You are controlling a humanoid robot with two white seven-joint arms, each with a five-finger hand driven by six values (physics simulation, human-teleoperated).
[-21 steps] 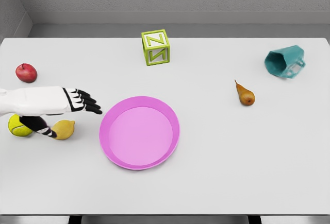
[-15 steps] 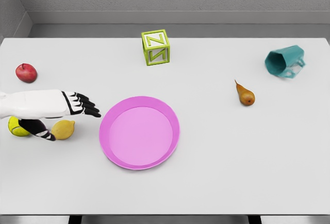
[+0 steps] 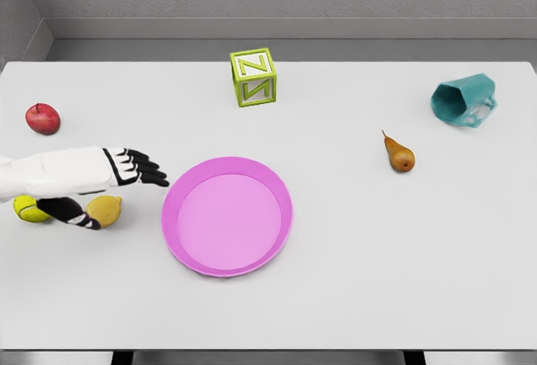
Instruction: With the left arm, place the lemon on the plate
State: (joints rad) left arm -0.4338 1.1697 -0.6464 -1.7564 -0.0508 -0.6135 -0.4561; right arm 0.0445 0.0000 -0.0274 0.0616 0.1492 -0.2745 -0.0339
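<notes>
Lemon (image 3: 106, 208): yellow, oval, smooth, partly hidden under left hand (image 3: 126, 172); lies on bench (image 3: 352, 247), just left of pink plate (image 3: 227, 215). Hand above lemon, fingers extended toward plate, thumb beside fruit, nothing gripped.

Left hand (image 3: 126, 169) dropped slightly toward 6 o'clock on the table, forearm sitting lower than 0.7 s ago. It now covers more of the yellow-green ball (image 3: 25, 208). Thumb (image 3: 84, 218) shifted toward 3 o'clock, its tip now against the lemon (image 3: 107, 208) at its 7 o'clock side.
</notes>
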